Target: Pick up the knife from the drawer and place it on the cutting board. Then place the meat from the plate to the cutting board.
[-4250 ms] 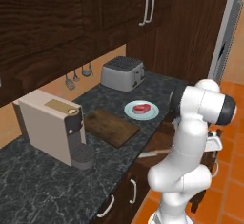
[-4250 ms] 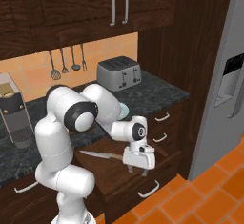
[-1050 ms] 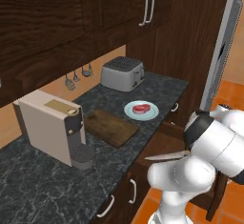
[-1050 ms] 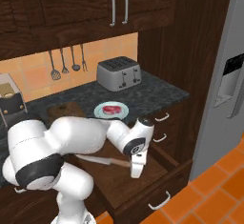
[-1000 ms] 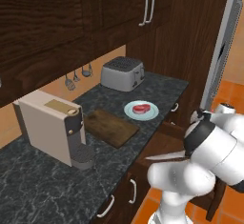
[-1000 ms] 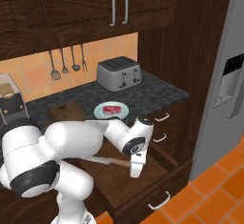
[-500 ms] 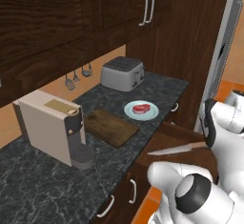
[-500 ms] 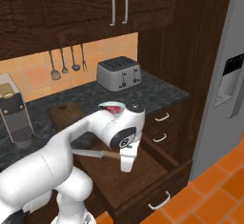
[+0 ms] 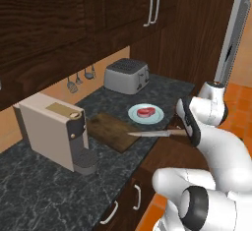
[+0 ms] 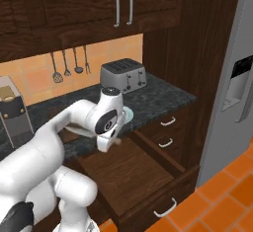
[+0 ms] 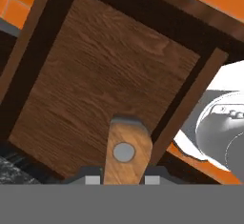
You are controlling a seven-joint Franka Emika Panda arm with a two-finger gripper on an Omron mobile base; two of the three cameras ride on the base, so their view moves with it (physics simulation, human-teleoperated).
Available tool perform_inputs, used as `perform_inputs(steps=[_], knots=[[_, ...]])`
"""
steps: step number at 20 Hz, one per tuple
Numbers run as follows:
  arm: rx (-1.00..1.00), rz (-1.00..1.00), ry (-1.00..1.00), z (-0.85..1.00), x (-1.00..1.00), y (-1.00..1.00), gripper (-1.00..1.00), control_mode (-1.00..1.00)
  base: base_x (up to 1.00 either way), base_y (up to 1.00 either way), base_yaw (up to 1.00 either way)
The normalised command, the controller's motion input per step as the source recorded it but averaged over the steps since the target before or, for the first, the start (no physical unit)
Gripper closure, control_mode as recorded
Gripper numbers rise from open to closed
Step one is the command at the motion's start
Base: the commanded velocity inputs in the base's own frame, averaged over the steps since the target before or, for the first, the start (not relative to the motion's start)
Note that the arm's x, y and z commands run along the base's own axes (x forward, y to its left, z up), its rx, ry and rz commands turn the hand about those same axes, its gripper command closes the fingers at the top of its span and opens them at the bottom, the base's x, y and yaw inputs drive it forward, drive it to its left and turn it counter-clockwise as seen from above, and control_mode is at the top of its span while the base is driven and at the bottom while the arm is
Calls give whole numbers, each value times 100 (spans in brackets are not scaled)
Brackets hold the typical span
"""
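Left base view: a dark speckled stone counter (image 9: 44,195) is seen under dark brown wooden wall cabinets (image 9: 74,14), with a peach tiled backsplash and hanging utensils (image 9: 78,80). On the counter are noted a beige coffee machine (image 9: 56,134), a silver four-slot toaster (image 9: 127,75), a flat dark brown wooden cutting board (image 9: 110,130) and a round pale blue-white plate (image 9: 146,113) bearing the small red raw steak (image 9: 146,111). The long knife with silver-grey blade and light wooden handle (image 9: 155,133) is held level, its tip over the board's near edge, the handle end at the gripper (image 9: 186,132).

Right base view: the dark brown wooden drawer with a curved silver handle (image 10: 138,176) stands pulled out below the counter edge. Smaller drawers (image 10: 165,130), a grey refrigerator (image 10: 232,83) and an orange tiled floor (image 10: 222,201) are seen to the right.

Hand view: the wooden handle, with one round metal rivet, is clamped between the two dark finger tips; the drawer's bare floor lies beyond it.

No brand, label or writing can be read.
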Motion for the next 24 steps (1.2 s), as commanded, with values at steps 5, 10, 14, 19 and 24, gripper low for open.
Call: perform_inputs(steps=[5, 10, 14, 19, 24], knots=[[0, -32, 0, -22, 100, 68, 100, -100, 0, 0, 0], [0, -33, 0, -25, 100, 68, 100, -100, 0, 0, 0], [0, -25, 0, 0, 98, 85, 100, -100, 0, 0, 0], [0, -18, 0, 0, 82, 64, 100, -100, 0, 0, 0], [0, -17, 0, -14, 57, 64, 100, -100, 0, 0, 0]])
